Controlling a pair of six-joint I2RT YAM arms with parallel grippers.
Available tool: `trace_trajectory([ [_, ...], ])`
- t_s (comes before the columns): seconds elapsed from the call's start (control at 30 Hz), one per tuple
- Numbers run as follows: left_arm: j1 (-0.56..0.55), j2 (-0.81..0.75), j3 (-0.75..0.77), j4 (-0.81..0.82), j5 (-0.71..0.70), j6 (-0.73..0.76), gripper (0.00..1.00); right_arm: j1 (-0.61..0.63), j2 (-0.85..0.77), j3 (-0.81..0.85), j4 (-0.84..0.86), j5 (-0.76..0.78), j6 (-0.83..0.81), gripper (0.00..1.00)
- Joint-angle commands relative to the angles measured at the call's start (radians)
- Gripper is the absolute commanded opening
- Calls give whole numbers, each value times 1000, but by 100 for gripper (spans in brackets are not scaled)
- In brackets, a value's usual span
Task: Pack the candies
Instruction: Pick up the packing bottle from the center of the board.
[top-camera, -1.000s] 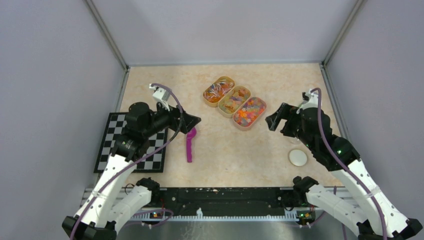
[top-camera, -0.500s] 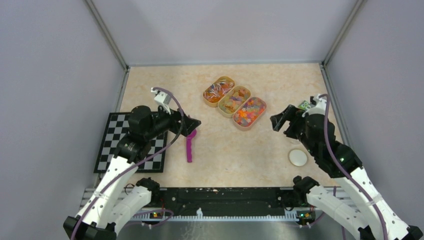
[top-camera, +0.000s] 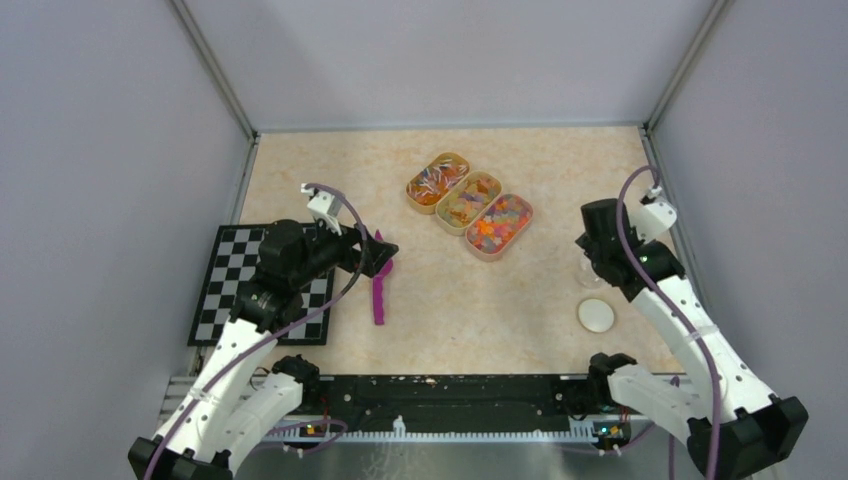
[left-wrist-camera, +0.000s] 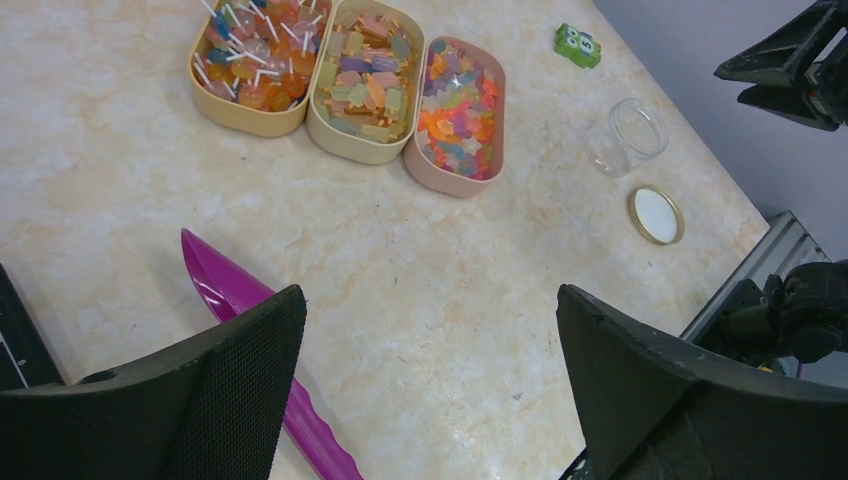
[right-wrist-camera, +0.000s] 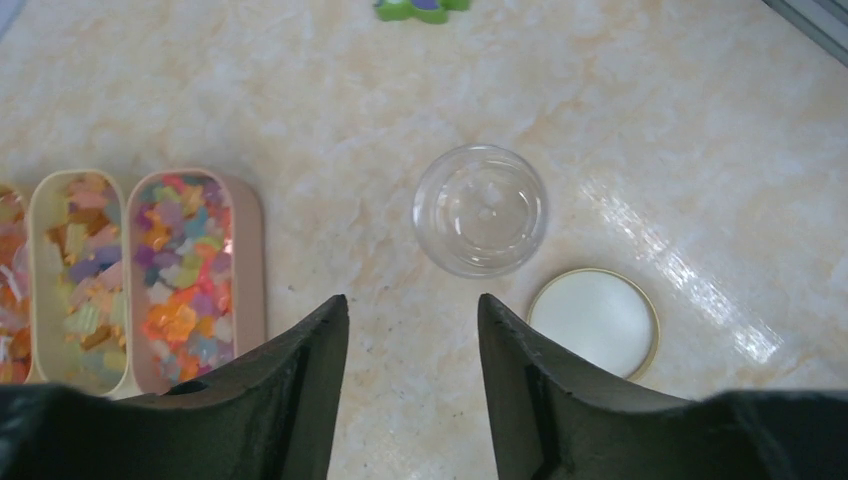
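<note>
You've packed nothing yet: the candies (left-wrist-camera: 365, 75) sit in three trays (left-wrist-camera: 365, 157) far along the surface (top-camera: 440, 290), the clear jar (right-wrist-camera: 481, 208) stands empty beside its lid (right-wrist-camera: 594, 322), and the left gripper (left-wrist-camera: 428, 300), fingers spread wide, and the right gripper (right-wrist-camera: 412, 300), fingers narrowly parted, hold nothing.

Odds and ends on the table (top-camera: 450, 310)
A clear jar (right-wrist-camera: 481, 209) stands with its mouth up, its round lid (right-wrist-camera: 594, 321) just beside it (white, gold rim). A purple scoop (top-camera: 379, 290) lies near a checkered mat (top-camera: 210, 310). A small green toy (right-wrist-camera: 420, 8) sits beyond the jar.
</note>
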Motion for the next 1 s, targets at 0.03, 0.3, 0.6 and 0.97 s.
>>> trace_trajectory([
  [0.03, 5, -27, 2, 28, -48, 14, 99, -209, 73, 3, 30, -189, 16, 43],
  [0.3, 4, -39, -4, 35, -36, 15, 99, -330, 115, -101, 98, -264, 94, 34],
  [0.6, 4, -53, -6, 33, -40, 19, 99, -387, 181, -177, 160, -265, 117, 27],
  [0.97, 0, -65, -6, 29, -43, 20, 99, -386, 191, -241, 201, -258, 137, 27],
])
